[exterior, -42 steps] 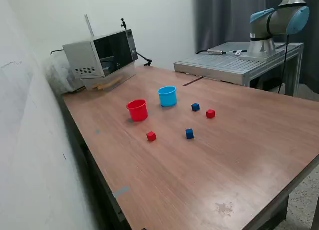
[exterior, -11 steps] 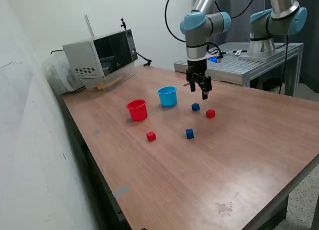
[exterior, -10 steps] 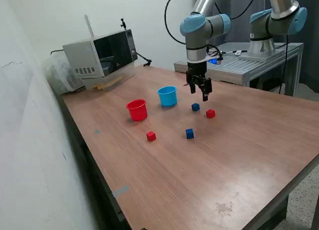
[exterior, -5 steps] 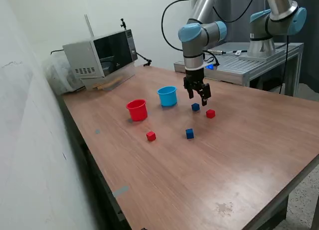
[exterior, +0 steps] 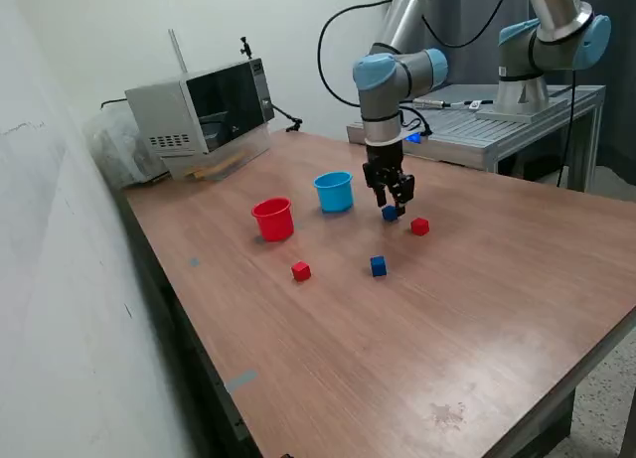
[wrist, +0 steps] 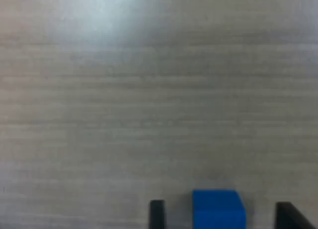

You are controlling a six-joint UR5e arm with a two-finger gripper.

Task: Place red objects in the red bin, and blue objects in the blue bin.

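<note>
Four small cubes and two cups are spread on the wooden table [exterior: 477, 309], none yet sorted. A microwave [exterior: 204, 110] is seen at the far corner, well apart from the work. The red bin [exterior: 273, 220] and the blue bin [exterior: 335, 192] stand upright near each other, the blue one nearer the arm. Of the cubes, one blue cube [exterior: 390, 213] lies just beside the blue bin's side toward the exterior view's right, with a red cube [exterior: 420, 226] near it; a second blue cube [exterior: 379, 266] and a second red cube [exterior: 301, 270] lie closer to the camera.

The cubes are judged light, rigid and flat-sided, so a firm pinch across two opposite faces should hold; being so small, a cube could be nudged aside by a finger landing off-centre.

The arm is posed vertically, wrist pointing straight down, with the gripper [exterior: 391, 202] low over the first blue cube [wrist: 218, 207]. In the wrist view the fingers are seen spread apart, one dark fingertip [wrist: 157, 213] on each side of the cube, with gaps showing and no contact made.
</note>
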